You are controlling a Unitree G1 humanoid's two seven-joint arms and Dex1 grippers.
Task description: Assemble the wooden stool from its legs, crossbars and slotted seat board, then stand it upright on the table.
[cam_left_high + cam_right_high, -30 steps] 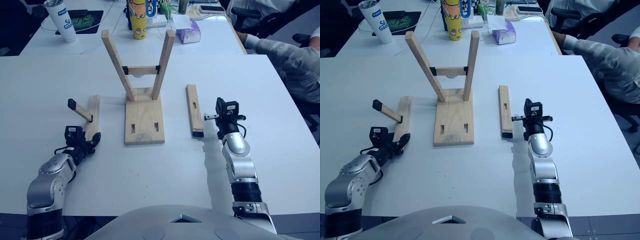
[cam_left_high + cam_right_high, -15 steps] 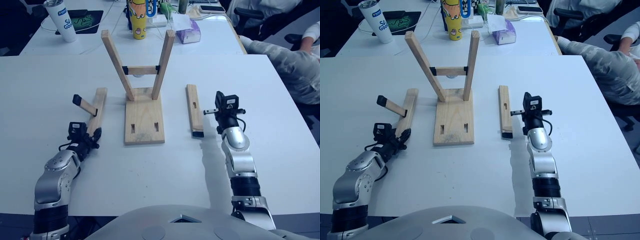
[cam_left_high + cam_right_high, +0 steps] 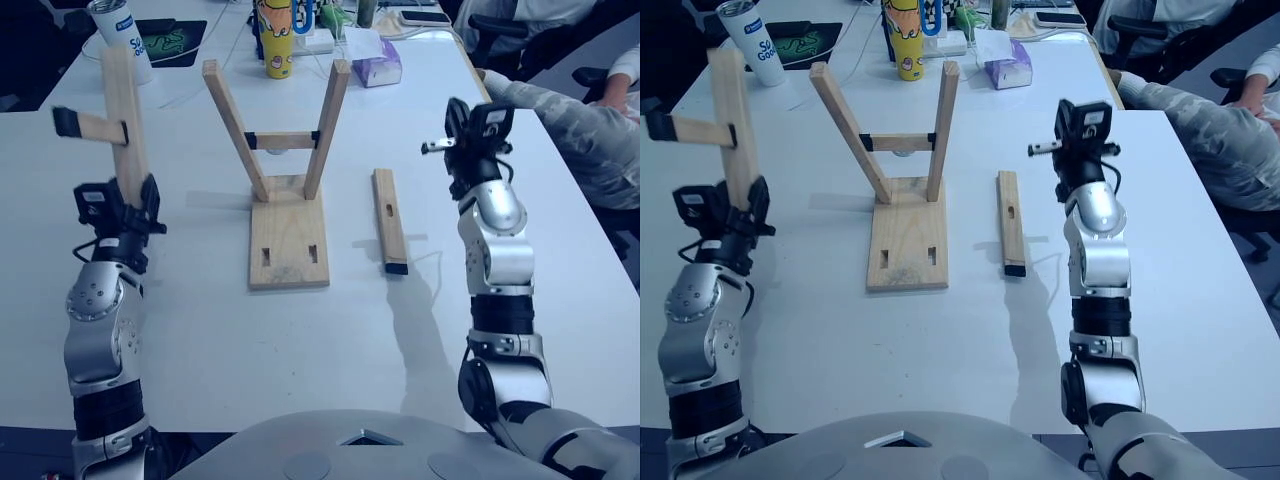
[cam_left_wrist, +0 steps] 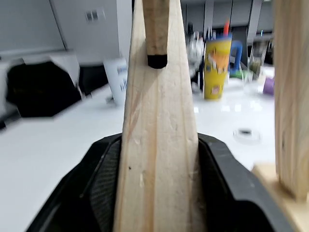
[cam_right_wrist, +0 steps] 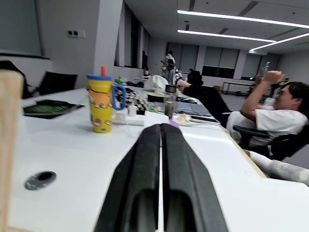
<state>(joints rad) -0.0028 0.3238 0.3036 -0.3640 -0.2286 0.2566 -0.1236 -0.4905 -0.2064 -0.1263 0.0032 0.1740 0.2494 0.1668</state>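
Observation:
My left gripper (image 3: 124,207) is shut on the lower end of a wooden leg (image 3: 122,105), holding it upright above the table's left side. A short crossbar (image 3: 88,125) with a black tip juts from this leg toward the left. The leg (image 4: 159,145) sits between the black pads (image 4: 107,186). The slotted seat board (image 3: 288,250) lies flat mid-table with two legs (image 3: 236,125) and a crossbar (image 3: 285,140) standing in its far end. A loose leg (image 3: 389,222) lies right of the board. My right gripper (image 3: 462,128) is raised above the table's right side, shut and empty, its fingers (image 5: 145,159) pressed together.
A yellow cup (image 3: 277,40), a white tumbler (image 3: 122,35) and a tissue box (image 3: 377,68) stand on the table behind. A person's trouser leg rests at the right edge. There is bare tabletop in front of the board.
My left arm has lifted the leg with its crossbar off the table and swung it upright. My right arm has risen from beside the loose leg to well above the table.

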